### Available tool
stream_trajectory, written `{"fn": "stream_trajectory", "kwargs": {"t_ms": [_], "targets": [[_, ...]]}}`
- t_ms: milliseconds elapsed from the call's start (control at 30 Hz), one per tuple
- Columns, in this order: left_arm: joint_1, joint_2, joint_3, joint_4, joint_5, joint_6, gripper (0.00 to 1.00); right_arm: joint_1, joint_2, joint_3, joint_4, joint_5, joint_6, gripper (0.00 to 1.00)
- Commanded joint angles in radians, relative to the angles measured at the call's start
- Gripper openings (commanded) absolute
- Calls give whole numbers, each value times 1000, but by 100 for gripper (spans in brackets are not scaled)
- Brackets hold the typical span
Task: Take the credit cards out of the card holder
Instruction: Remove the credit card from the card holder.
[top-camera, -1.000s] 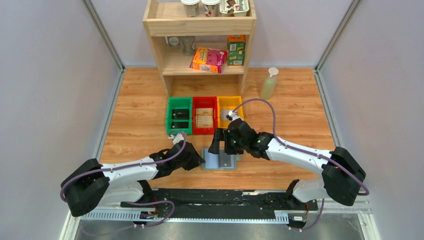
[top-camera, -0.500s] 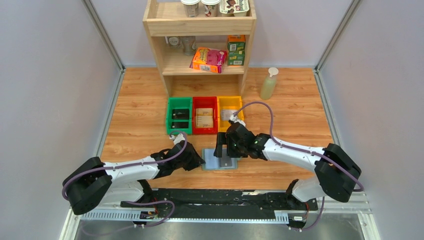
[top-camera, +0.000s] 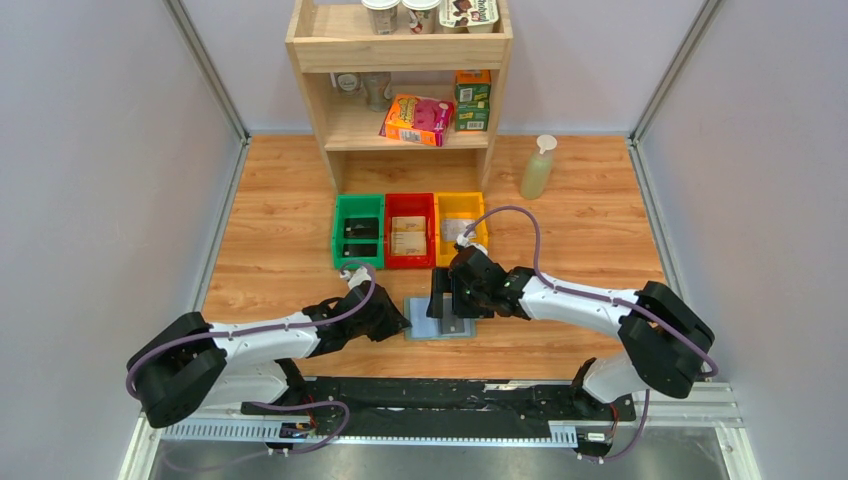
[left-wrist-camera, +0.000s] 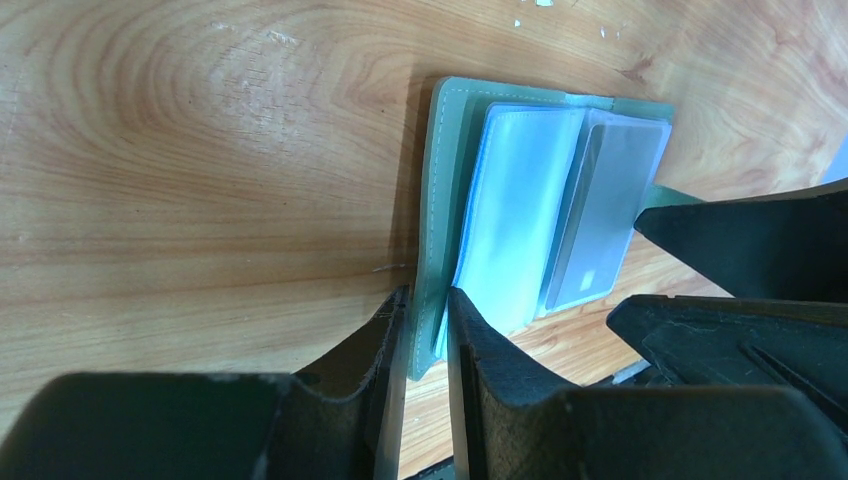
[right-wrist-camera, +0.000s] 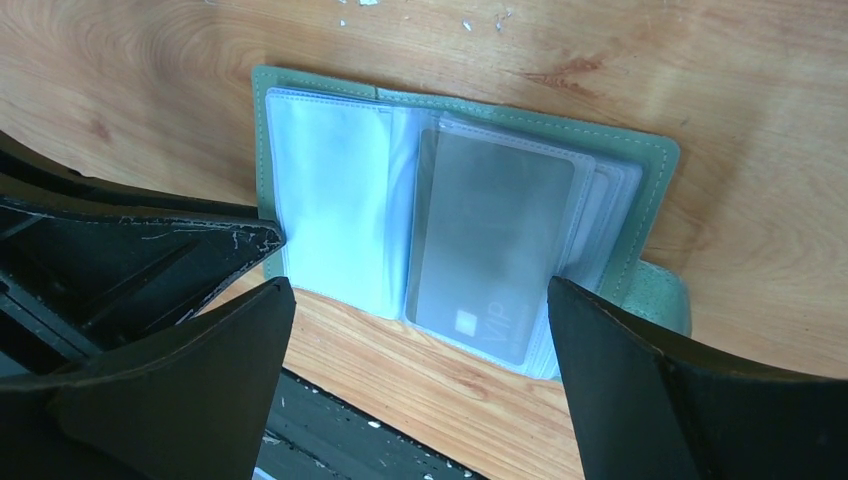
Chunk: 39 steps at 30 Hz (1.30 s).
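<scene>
The card holder (top-camera: 441, 318) lies open on the wooden counter (top-camera: 280, 220), near the front edge and between the two arms. Its grey-green cover faces down and its pale blue-grey plastic sleeves face up.

The left claw (left-wrist-camera: 428, 300) comes in low from the left. Its fingers (left-wrist-camera: 385, 335) stand narrow, with the left edge of the green cover caught between them, so it grips the card holder by that rim. The first clear sleeve lies just beside the inner finger.

The right claw (right-wrist-camera: 420, 285) hangs over the holder with its fingers spread wide, one on each side of the sleeves, and holds nothing. Whether its tips touch the counter cannot be told.

On the right half of the holder a grey card (right-wrist-camera: 490, 240) sits inside a clear sleeve. It shows a small pale square and the letters "VIP" near its lower edge. More sleeves are stacked under it, and the closure tab (right-wrist-camera: 665, 295) sticks out past the right rim.

Behind the holder stand a green bin (top-camera: 358, 230), a red bin (top-camera: 410, 232) and a yellow bin (top-camera: 460, 212) in a row, touching side by side. A wooden shelf (top-camera: 400, 50) with boxes and cups rises behind them, and a pale green bottle (top-camera: 537, 168) stands to its right.
</scene>
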Motion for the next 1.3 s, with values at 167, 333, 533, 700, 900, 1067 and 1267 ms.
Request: {"fn": "stream_trajectory", "kwargs": {"t_ms": [167, 333, 533, 700, 900, 1067, 1267], "targets": [[-2, 11, 33, 32, 9, 16, 27, -3, -50, 25, 26, -39, -13, 100], [-3, 22, 40, 35, 12, 16, 27, -3, -44, 30, -12, 19, -4, 100], [-3, 21, 38, 35, 11, 16, 27, -3, -18, 34, -18, 77, -4, 100], [-3, 21, 38, 34, 12, 18, 27, -1, 5, 39, 13, 43, -10, 100], [-3, 27, 41, 37, 15, 19, 27, -1, 13, 42, 30, -1, -18, 100], [-2, 30, 43, 41, 18, 21, 27, -1, 1, 40, 39, -23, -19, 100], [-3, 31, 46, 41, 20, 22, 27, -3, -13, 45, 42, -33, -27, 100]]}}
